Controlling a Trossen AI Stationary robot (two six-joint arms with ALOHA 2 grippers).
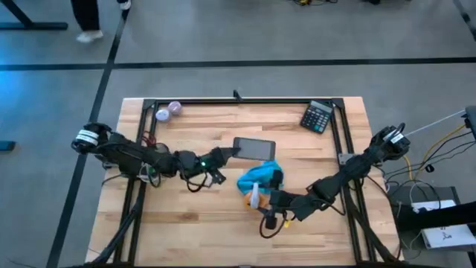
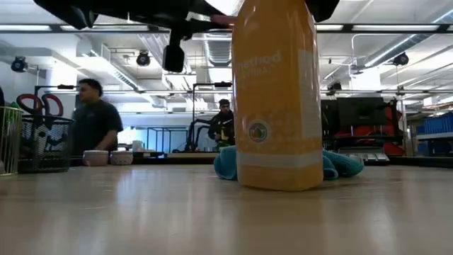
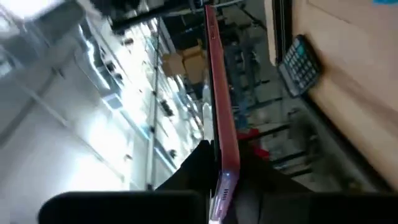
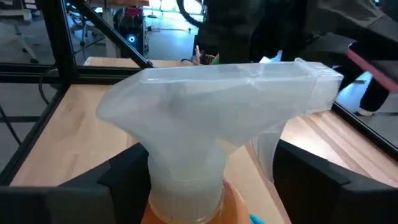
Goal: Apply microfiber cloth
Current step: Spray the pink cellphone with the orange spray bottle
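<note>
My left gripper (image 1: 229, 154) reaches in from the table's left and is shut on a black phone (image 1: 256, 149) with a pink-red edge (image 3: 217, 112), near the table's middle. The teal microfiber cloth (image 1: 256, 176) lies crumpled on the table just nearer than the phone; in the low view it shows behind the bottle (image 2: 343, 164). An orange spray bottle (image 2: 276, 106) with a white nozzle (image 4: 217, 99) stands upright on its base at the cloth's near side. My right gripper (image 1: 274, 199), coming from the right, is shut on it. My left gripper pinches the phone's left end (image 3: 225, 177) between its two fingers, one on each flat face. The fingers come level from the table's left, along the phone. The phone juts out past the fingers, roughly level and lifted clear of the table. My right gripper has its fingers (image 4: 124, 180) on either side of the bottle's neck (image 4: 186, 186), just under the white nozzle head. It comes level from the table's right. The bottle stands upright with its base on the table.
A black calculator (image 1: 318, 117) lies at the far right, and two small round objects (image 1: 168, 112) at the far left. A black frame (image 1: 238, 100) runs along the table's far edge and sides. People (image 2: 95, 120) stand in the room beyond the table.
</note>
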